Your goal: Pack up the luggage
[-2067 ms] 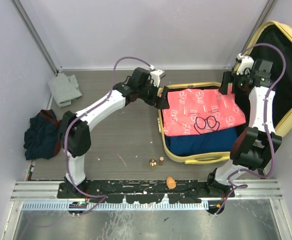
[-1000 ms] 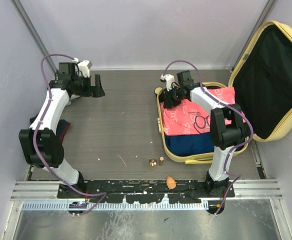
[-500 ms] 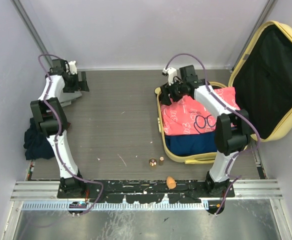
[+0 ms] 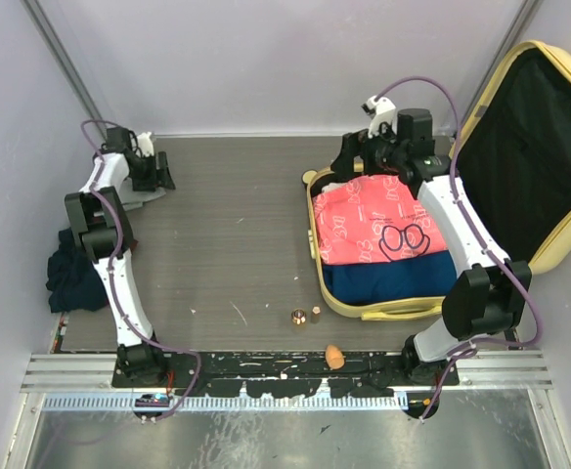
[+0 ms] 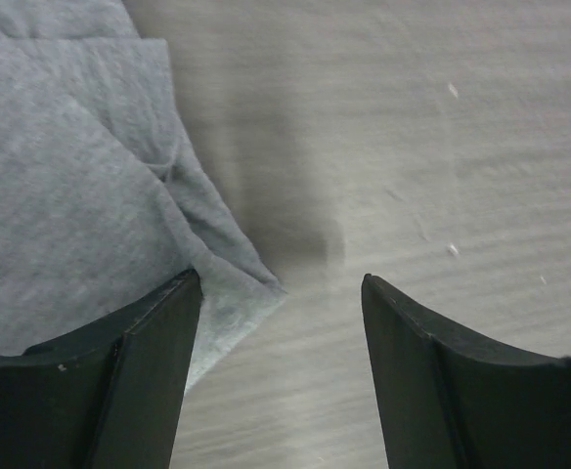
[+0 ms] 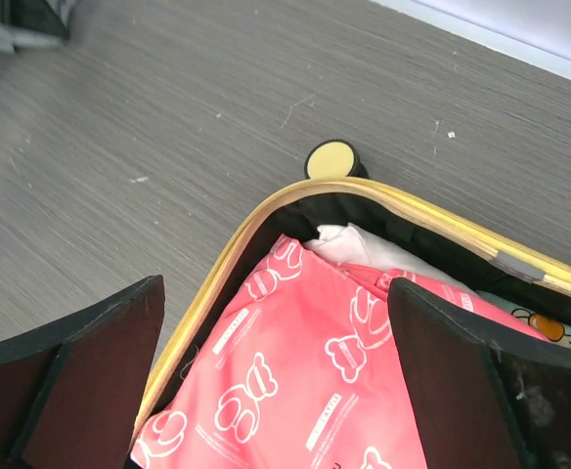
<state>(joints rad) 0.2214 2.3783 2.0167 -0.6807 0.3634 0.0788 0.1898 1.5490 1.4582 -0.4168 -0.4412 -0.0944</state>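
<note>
From above, the luggage (image 4: 535, 147) is seen open at the desk's right edge, the right tool (image 4: 349, 156) over its far-left corner. At the left wrist, the left tool (image 5: 281, 283) is parted over the corner of a grey cloth (image 5: 61, 195). At the right wrist, released, empty fingers (image 6: 70, 371) are shown.

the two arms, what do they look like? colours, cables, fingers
Both the left arm and right arm have white links with bulky black joints. A purple cable loops along each. The fingers are flat, matte black, with slanted tips.
</note>
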